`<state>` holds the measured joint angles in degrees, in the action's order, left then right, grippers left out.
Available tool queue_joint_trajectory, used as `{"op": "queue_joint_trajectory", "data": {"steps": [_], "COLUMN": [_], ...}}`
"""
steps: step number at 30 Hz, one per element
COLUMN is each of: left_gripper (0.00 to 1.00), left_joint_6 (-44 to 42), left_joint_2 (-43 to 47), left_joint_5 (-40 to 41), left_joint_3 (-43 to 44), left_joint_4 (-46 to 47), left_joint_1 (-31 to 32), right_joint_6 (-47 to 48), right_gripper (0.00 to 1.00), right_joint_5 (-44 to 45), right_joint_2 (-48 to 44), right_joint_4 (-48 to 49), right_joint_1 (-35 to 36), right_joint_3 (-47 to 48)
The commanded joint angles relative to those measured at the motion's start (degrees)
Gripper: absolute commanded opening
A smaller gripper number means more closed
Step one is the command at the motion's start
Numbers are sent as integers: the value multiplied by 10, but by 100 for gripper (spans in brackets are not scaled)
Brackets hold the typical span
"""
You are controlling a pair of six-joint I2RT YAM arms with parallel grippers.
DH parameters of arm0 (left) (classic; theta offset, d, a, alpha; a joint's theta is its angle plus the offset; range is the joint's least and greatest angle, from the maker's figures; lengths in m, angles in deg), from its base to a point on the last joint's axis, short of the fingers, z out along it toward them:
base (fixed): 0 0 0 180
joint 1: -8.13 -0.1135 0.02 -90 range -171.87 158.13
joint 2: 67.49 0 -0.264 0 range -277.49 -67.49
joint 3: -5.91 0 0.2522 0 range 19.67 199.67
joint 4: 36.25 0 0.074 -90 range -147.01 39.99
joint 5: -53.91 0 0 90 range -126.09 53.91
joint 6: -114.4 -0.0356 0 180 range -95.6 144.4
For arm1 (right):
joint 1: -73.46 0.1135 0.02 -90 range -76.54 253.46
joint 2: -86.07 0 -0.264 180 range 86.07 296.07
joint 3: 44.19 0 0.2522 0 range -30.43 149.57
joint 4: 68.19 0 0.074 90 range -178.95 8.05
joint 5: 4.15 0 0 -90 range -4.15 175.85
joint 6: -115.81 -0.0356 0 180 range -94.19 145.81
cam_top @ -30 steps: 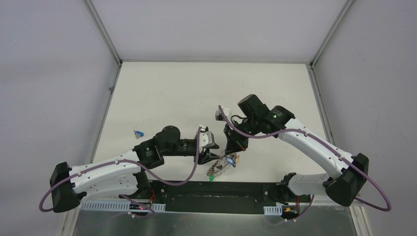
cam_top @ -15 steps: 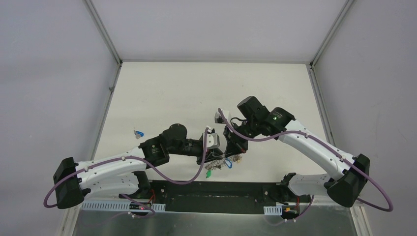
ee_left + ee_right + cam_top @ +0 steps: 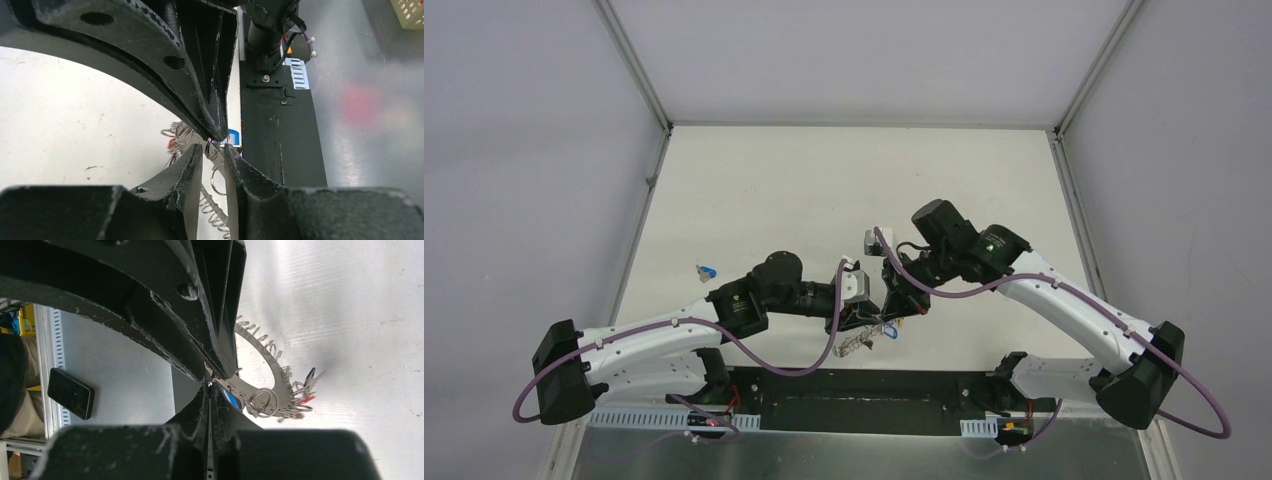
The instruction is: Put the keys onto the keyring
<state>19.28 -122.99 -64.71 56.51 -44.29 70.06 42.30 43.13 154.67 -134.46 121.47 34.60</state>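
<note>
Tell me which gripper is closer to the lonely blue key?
Left. The left gripper is off to the blue key's right; the right gripper is even farther right.

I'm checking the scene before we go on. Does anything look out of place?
One key with a blue tag lies alone at the left of the table, well apart from the keyring, where the left claw and right claw meet near the front edge. Nothing looks spilled or damaged.
</note>
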Motion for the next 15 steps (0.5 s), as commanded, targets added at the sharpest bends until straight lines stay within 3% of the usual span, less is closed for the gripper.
{"op": "queue_joint_trajectory", "data": {"steps": [1, 5, 15], "left_gripper": [24, 27, 18], "left_joint_6": [4, 2, 7], "left_joint_2": [9, 20, -11], "left_joint_5": [-11, -6, -29], "left_joint_3": [13, 8, 20], "left_joint_4": [30, 31, 21], "left_joint_1": [5, 5, 5], "right_joint_6": [19, 22, 18], "right_gripper": [0, 0, 0], "right_joint_5": [-21, -21, -22], "right_joint_2": [-27, -30, -26], "right_joint_4": [32, 34, 37], "right_joint_1": [3, 3, 4], "right_joint_3": [1, -2, 5]}}
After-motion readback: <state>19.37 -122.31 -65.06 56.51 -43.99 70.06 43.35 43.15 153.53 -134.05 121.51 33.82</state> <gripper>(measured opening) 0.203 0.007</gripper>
